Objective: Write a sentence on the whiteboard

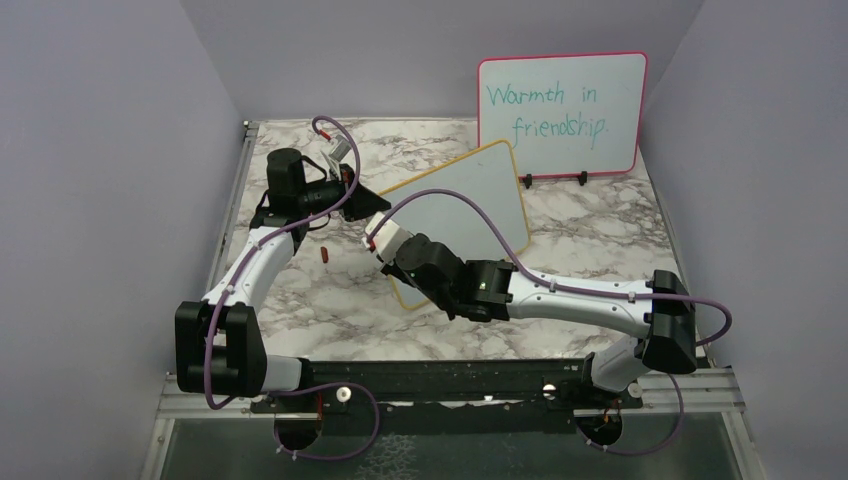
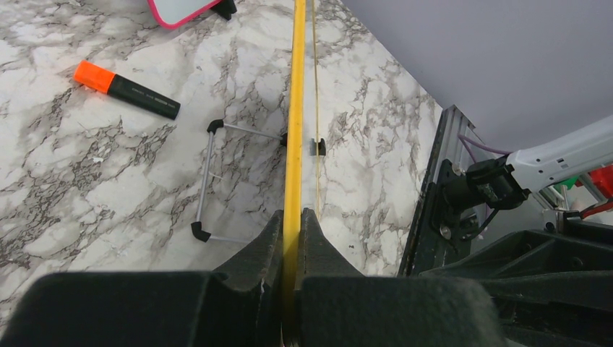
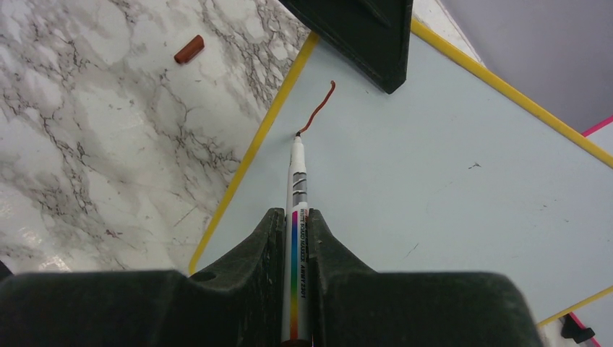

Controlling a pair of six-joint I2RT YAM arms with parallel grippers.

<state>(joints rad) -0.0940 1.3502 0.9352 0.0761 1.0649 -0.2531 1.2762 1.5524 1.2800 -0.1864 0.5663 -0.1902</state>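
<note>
The whiteboard sits mid-tabletop, angled, in front of the pink board. It's pinned between my two arms, and in the left wrist view it looks raised on the held side, though I can't tell how much. Handling, as I judge it: thin, stiff, light panel w/ a slick face, so it'll skid or pivot under pen pressure unless braced. Best hold is the yellow frame at an edge, not the writing face. That's where my left jaws are, closed right down on the frame, w/ nothing else between them. My right jaws are nearly closed too, clamped around the marker barrel w/ the body running straight out between the fingers. The tip touches the board near its yellow edge, at the lower end of a short curved red-brown stroke, the only ink I can see on this board. The marker is prob light, hard plastic & round, so it could roll or slide back in the grip if I press hard, so light contact only. Its cap lies on the tabletop beside the board. An orange highlighter lies well apart on the marble.
</note>
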